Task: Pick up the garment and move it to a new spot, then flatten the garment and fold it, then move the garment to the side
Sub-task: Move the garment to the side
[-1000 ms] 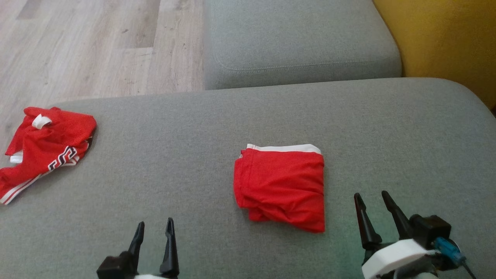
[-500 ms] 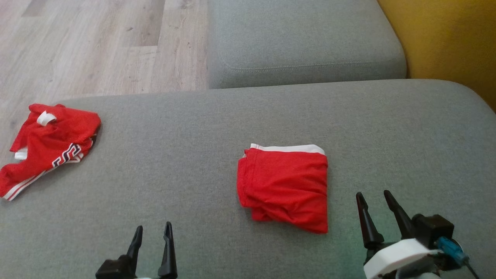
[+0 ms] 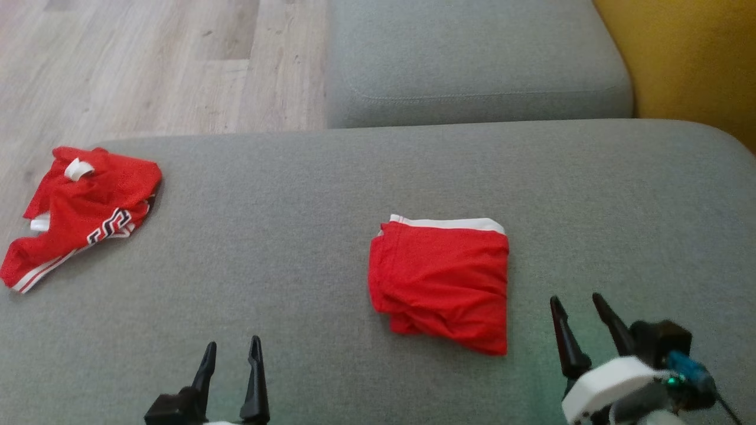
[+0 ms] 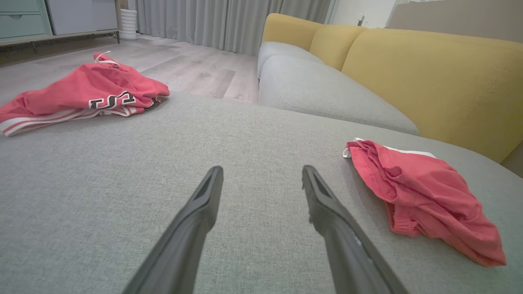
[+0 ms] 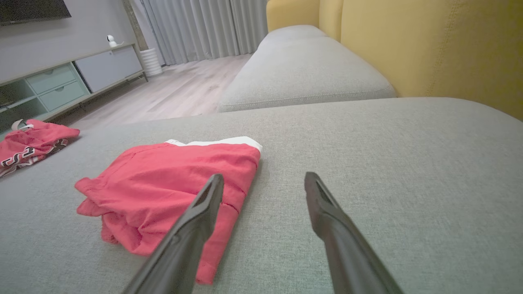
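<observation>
Robot grippers
Long black tapered fingers (image 3: 256, 378) on left gripper (image 3: 233, 342) and right gripper (image 3: 575, 298); white collar (image 3: 602, 386), blue plug (image 3: 688, 370) on right.

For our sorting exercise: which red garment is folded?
The plain garment in the middle, white band on its far edge; the lettered garment at the left lies crumpled.

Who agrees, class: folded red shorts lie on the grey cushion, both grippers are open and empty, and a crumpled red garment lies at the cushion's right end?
No: the head view shows the crumpled red garment at the left end of the grey cushion. The rest stands.
</observation>
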`<state>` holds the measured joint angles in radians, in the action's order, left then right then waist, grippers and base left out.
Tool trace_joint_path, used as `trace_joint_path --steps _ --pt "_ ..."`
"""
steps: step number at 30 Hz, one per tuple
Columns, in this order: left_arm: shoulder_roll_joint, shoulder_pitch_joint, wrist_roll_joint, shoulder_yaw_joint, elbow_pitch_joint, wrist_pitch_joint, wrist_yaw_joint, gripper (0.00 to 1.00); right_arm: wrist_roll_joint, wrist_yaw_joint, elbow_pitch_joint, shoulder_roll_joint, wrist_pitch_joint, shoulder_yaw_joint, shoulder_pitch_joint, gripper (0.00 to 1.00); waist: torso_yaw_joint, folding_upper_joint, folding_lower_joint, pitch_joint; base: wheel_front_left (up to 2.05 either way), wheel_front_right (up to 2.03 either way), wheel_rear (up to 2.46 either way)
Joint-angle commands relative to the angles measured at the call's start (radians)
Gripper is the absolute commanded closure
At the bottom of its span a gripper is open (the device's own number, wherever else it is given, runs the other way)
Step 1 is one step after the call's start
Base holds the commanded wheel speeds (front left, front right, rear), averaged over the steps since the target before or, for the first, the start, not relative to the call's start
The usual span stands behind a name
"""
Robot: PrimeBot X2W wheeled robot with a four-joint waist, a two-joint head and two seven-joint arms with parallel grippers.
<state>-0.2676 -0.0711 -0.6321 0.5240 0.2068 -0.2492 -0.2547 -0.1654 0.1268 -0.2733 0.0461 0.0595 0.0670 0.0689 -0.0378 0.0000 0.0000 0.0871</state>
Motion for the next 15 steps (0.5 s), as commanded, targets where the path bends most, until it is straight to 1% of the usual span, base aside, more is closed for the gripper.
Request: trace_joint_path --steps 1,5,8,9,15 --pt "0.000 0.047 0.015 -0.041 -0.029 -0.013 0.004 0.00 0.019 0.004 0.028 0.004 -0.021 0.008 -0.096 0.00 -0.016 0.0000 0.0000 -0.012 0.00 0.00 0.00" --pt "0.006 0.052 0.023 -0.042 -0.032 -0.013 0.004 0.00 0.027 0.004 0.012 0.004 -0.081 -0.028 -0.180 0.00 -0.048 0.0000 0.0000 -0.030 0.00 0.00 0.00" --pt "0.013 0.057 0.029 -0.037 -0.033 -0.013 0.006 0.00 0.040 0.004 -0.028 0.004 -0.128 -0.063 -0.242 0.00 -0.085 0.0000 0.0000 -0.046 0.00 0.00 0.00" --pt "0.013 0.057 0.029 -0.037 -0.033 -0.013 0.006 0.00 0.040 0.004 -0.028 0.004 -0.128 -0.063 -0.242 0.00 -0.085 0.0000 0.0000 -0.046 0.00 0.00 0.00" --pt "0.024 0.064 0.036 -0.028 -0.022 -0.013 0.012 0.00 0.065 0.004 -0.173 0.004 -0.213 -0.118 -0.328 0.00 -0.161 0.0000 0.0000 -0.076 0.00 0.00 0.00"
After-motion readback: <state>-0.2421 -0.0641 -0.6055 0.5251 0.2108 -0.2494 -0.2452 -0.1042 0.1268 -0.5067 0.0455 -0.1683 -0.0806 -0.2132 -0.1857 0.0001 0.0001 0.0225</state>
